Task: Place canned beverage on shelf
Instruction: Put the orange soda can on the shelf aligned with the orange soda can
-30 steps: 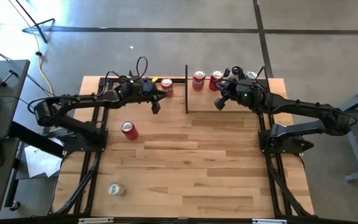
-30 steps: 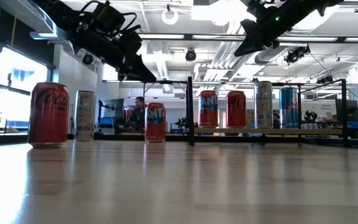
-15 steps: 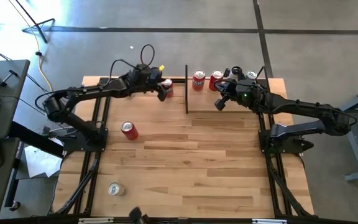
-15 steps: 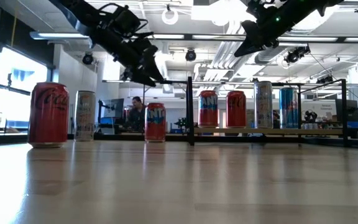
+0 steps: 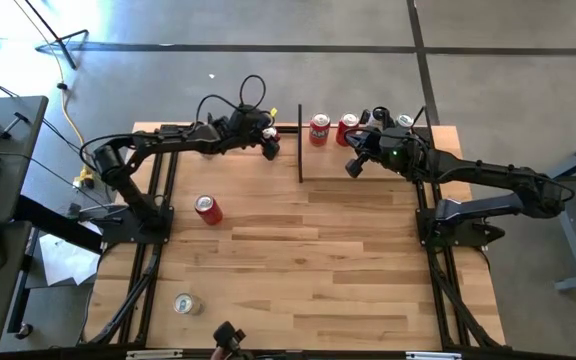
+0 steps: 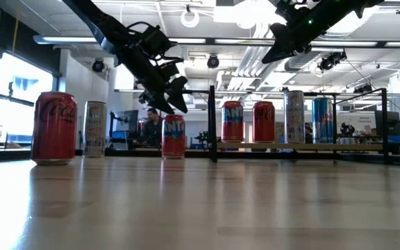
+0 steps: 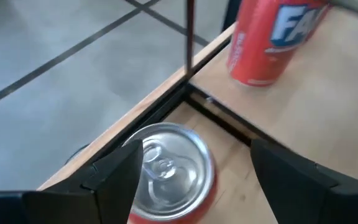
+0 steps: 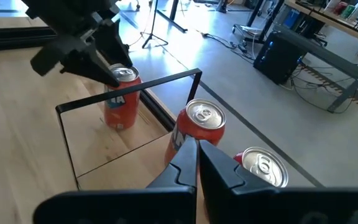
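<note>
The left hand (image 5: pixel 270 146) hangs just above an orange Fanta can (image 6: pixel 173 136) that stands on the surface (image 5: pixel 298 260) just outside the shelf's (image 5: pixel 368 160) corner post. In the left wrist view its fingers (image 7: pixel 114 177) are spread wide to either side of the can's silver top, gripping nothing. From above, the hand hides most of that can. Whether the fingers touch its rim is hard to tell.

On the shelf stand four cans: an orange Fanta can (image 6: pixel 232 121), a Coca-Cola can, a pale can (image 6: pixel 294 117) and a blue can (image 6: pixel 321 119). From above, the right arm covers part of this row.

The right hand (image 8: pixel 196 163) hovers above the shelf, fingers pressed together, empty.

Away from the shelf stand a Coca-Cola can (image 6: pixel 54 128) and a pale can (image 6: pixel 95 128).
</note>
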{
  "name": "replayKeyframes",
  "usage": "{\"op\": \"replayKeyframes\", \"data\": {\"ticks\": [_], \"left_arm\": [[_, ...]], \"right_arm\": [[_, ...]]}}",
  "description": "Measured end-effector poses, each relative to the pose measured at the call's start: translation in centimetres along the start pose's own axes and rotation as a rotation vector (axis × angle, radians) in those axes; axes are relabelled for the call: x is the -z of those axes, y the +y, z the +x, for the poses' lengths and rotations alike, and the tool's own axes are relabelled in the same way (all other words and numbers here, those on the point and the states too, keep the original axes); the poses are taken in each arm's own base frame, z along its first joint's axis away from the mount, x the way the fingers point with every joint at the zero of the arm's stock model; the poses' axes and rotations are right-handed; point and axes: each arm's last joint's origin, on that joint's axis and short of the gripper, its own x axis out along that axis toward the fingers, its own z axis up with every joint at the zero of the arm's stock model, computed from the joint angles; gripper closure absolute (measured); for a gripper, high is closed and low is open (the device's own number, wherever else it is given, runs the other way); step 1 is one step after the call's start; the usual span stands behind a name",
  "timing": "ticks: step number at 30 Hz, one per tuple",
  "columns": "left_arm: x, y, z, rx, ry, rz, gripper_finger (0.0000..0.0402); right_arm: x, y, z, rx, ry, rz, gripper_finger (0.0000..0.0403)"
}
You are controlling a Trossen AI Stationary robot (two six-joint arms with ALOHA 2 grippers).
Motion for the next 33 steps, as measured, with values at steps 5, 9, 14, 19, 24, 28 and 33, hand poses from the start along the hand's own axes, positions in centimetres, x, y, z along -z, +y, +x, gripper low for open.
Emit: {"op": "replayKeyframes", "data": {"ticks": [5, 9, 14, 19, 24, 28, 33], "left_arm": [[0.2, 0.4, 0.2, -0.067, 0.010, 0.000, 0.0112], [0.2, 0.7, 0.2, -0.072, 0.018, -0.006, 0.0112], [0.3, 1.4, 0.5, -0.045, 0.025, -0.027, 0.0112], [0.7, 1.7, 1.4, -0.007, 0.040, -0.042, 0.0112], [0.6, 1.9, 1.4, -0.012, 0.035, -0.029, 0.0112], [0.7, 1.9, 1.4, -0.006, 0.042, -0.006, 0.0115], [0.8, 1.9, 1.4, -0.005, 0.053, 0.012, 0.0144]], "right_arm": [[0.0, 0.0, 0.0, 0.001, -0.001, 0.003, 0.0403], [0.0, 0.0, 0.0, 0.001, -0.003, 0.005, 0.0403], [0.0, 0.0, 0.0, 0.002, -0.003, 0.005, 0.0403], [-0.1, 0.0, 0.0, 0.003, -0.010, 0.008, 0.0403], [-0.1, 0.0, 0.0, 0.002, -0.010, 0.008, 0.0403], [-0.1, 0.0, 0.0, 0.003, -0.012, 0.009, 0.0403], [-0.1, 0.0, 0.0, 0.003, -0.012, 0.009, 0.0403]]}}
